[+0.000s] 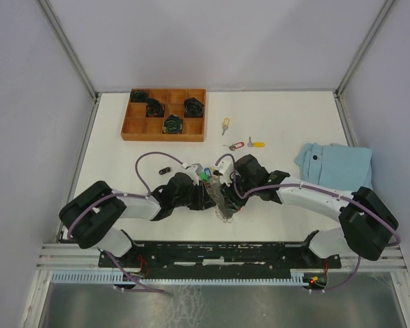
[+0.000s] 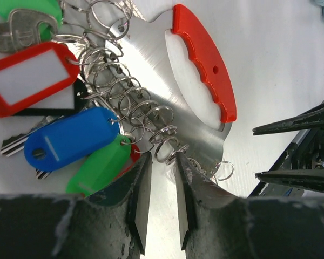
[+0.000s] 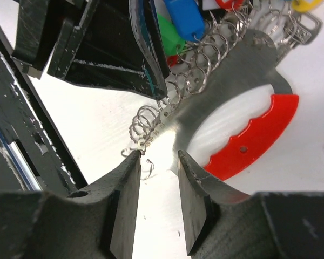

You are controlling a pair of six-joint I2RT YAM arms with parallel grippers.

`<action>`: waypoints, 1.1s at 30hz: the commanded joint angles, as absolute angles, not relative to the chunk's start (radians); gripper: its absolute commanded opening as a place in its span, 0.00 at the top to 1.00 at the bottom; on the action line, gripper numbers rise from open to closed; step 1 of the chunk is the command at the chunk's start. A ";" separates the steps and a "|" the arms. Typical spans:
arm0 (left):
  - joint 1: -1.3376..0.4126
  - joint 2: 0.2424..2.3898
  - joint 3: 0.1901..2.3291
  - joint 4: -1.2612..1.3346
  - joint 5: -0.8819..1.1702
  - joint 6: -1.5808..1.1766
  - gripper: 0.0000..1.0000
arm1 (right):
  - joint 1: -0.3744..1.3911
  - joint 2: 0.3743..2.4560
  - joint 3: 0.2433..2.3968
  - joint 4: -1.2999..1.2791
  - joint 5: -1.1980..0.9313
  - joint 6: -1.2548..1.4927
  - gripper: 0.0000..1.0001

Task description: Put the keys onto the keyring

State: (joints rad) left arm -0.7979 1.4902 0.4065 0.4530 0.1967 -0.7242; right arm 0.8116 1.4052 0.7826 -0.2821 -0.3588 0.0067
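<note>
the keyring (image 2: 162,91) lies flat between the grippers. left gripper (image 2: 162,159): fingers narrowly apart, one ring at their tips; cannot tell if it is pinched. right gripper (image 3: 157,156): fingers open at the keyring's coil end. three keys (image 1: 236,145) lie loose beyond the keyring, well apart from it.

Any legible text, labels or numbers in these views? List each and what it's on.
None readable.
The red tag has a blank white insert, and the blue tag shows no writing.
Anything on the loose keys is too small to tell in the top view.
</note>
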 commanded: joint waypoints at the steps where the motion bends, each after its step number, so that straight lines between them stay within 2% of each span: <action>1: -0.796 1.546 0.422 0.483 0.211 -0.712 0.70 | 0.816 1.345 0.753 -0.225 -0.297 0.039 0.58; 12: -0.797 1.549 0.419 0.511 0.251 -0.730 0.76 | 0.816 1.325 0.740 -0.223 -0.284 0.043 0.57; 33: -0.799 1.526 0.420 0.596 0.302 -0.742 0.71 | 0.816 1.310 0.731 -0.223 -0.281 0.043 0.57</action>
